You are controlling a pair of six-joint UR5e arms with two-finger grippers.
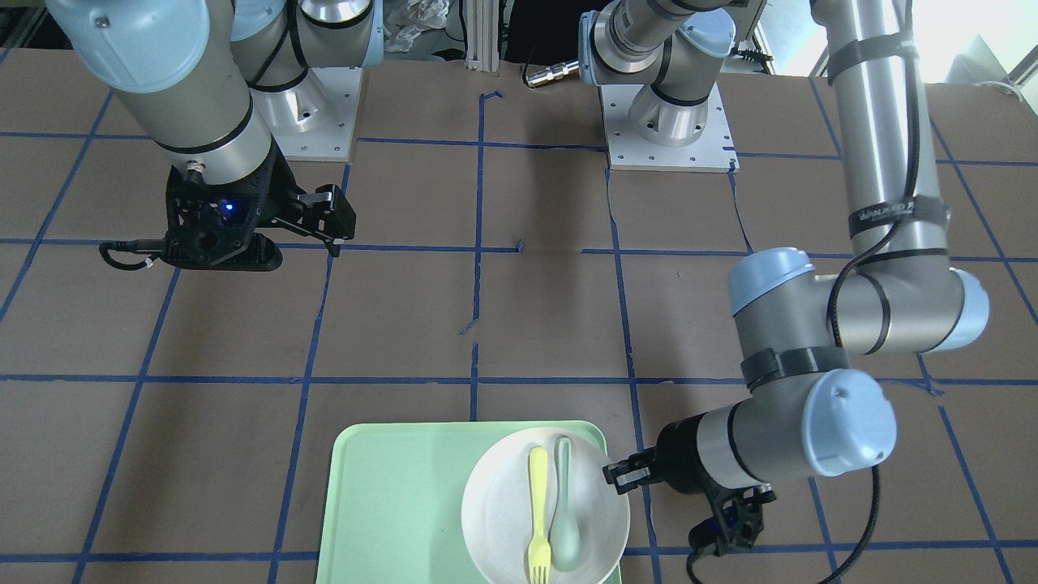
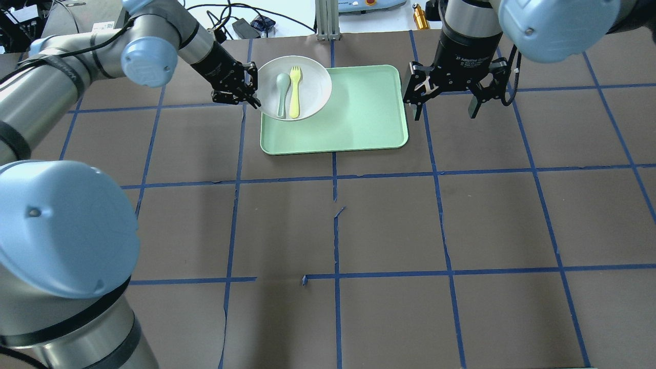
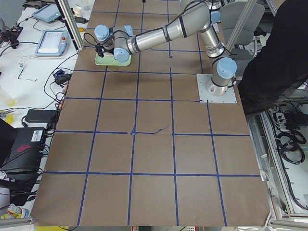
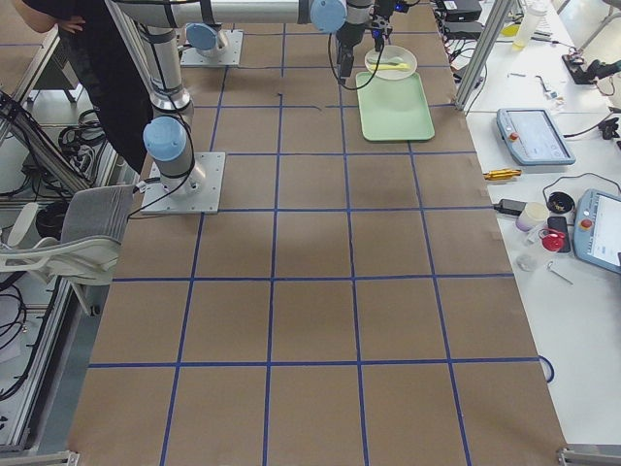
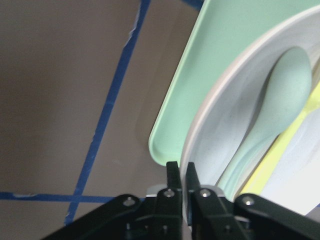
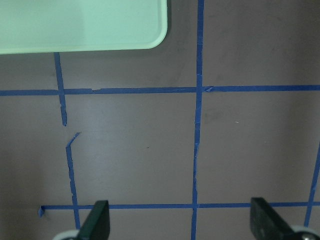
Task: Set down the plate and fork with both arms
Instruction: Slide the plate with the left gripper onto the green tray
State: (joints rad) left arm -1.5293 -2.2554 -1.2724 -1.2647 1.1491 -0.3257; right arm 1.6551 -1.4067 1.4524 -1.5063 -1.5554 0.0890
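Left gripper [image 2: 253, 93] was pinched tight on the rim of the plate [image 2: 315, 77] at a corner of the green tray [image 2: 359, 118]. The fork [image 2: 294, 92] and spoon [image 2: 282, 95] lay side by side in the plate. Right gripper [image 2: 445, 105] hung spread wide just beside the tray.

The left gripper [image 2: 255, 98] is clamped on the left rim of the plate [image 2: 320, 74], so its body and arm block that side. The fork [image 2: 294, 95] and spoon [image 2: 281, 95] lie side by side in the plate's middle, with only a thin gap between them. The plate's right rim stands free above the tray [image 2: 369, 113], whose right half shows bare green. The right gripper [image 2: 444, 114] hovers, jaws wide apart, over the table [image 2: 389, 220] just beside the tray's right edge.
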